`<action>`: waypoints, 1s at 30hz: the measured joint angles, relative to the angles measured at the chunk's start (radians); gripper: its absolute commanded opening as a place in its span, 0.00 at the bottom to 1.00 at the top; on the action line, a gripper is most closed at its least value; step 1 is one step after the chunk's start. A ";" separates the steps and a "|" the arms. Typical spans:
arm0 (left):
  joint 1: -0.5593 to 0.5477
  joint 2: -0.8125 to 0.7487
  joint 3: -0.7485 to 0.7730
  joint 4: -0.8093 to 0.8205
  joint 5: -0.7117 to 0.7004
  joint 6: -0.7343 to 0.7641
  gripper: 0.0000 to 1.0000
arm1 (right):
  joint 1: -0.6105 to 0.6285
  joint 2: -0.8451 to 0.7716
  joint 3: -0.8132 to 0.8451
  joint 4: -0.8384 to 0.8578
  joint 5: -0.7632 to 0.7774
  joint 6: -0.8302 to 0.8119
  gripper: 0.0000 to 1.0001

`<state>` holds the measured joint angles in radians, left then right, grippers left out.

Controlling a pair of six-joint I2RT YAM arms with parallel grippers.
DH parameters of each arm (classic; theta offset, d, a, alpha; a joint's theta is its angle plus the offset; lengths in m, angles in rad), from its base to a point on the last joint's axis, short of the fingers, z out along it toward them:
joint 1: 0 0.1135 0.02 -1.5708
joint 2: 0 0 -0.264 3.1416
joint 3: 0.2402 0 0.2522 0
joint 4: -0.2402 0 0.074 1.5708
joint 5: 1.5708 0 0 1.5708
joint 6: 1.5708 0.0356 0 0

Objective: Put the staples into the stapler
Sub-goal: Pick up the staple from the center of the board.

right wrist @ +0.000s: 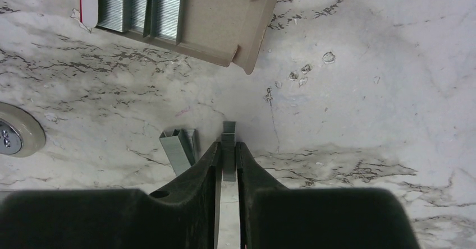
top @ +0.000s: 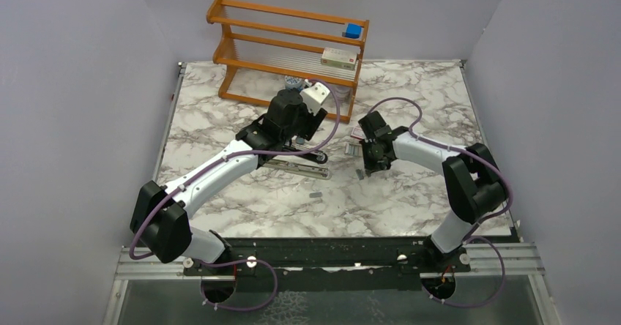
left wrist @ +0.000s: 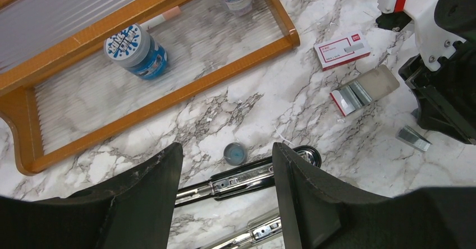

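The stapler lies opened on the marble table, its two silver-channelled bars spread apart. My left gripper hovers over it, open; the bars run behind both fingers and nothing is gripped. My right gripper is shut on a short grey strip of staples, held low over the table to the right of the stapler. A second strip lies just left of those fingers. More staples partly fill the open cardboard tray.
A red-and-white staple box lies beside its tray. Another loose strip rests nearer the front. A small blue cap sits by the stapler. The orange rack at the back holds a blue-lidded jar.
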<state>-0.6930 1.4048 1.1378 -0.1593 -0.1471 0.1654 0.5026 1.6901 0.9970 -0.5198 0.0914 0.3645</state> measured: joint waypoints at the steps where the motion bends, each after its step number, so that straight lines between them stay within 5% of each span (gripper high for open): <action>1: 0.000 0.000 0.000 0.000 0.000 0.000 0.63 | 0.000 0.001 0.002 0.002 0.000 0.000 0.13; 30: 0.004 0.005 0.000 0.007 0.008 -0.006 0.64 | -0.001 -0.105 0.032 0.031 -0.046 -0.029 0.12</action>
<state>-0.6888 1.4094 1.1378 -0.1520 -0.1390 0.1593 0.5018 1.5848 1.0294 -0.4889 0.0456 0.3359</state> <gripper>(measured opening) 0.636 0.128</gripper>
